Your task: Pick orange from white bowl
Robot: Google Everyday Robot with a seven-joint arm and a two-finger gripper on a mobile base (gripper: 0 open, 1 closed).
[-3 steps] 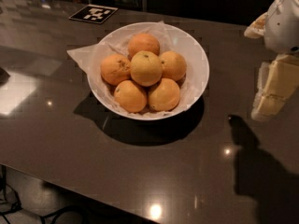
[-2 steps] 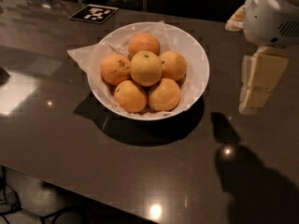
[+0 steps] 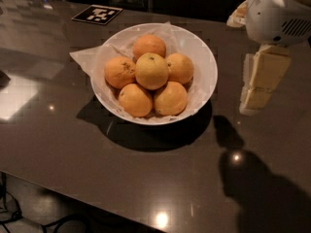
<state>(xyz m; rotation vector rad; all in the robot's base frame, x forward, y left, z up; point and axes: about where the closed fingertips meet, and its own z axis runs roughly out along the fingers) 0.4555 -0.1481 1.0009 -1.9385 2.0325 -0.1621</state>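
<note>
Tool (image 3: 260,84) is hanging at the right edge of the frame, under the white arm housing (image 3: 279,13), and it is drifting leftward in the frame compared with a second ago, closing on the white bowl (image 3: 212,62). It is still beside the bowl, apart from the rim, not over it. It is fully open, and nothing is showing in its hold. Its shadow (image 3: 252,178) on the tabletop (image 3: 97,169) is sliding left with it, in the lower right of the frame.

Nothing in the bowl is changing. The orange (image 3: 151,71), paler with a dark stem dot, is sitting on top in the middle of the pile, touching the five deeper-orange fruits (image 3: 170,98) around it. Crinkled paper (image 3: 85,57) is sticking out past the rim at the upper left. A black-and-white marker tag (image 3: 97,14) is lying beyond the bowl at upper left.

Judging by this, the approach is under way and the pick is not yet done: the tool is probably needing to keep going left, get above the top fruit, then drop. With the target sitting highest, it is looking reachable, though it could be nudging its neighbours.
</note>
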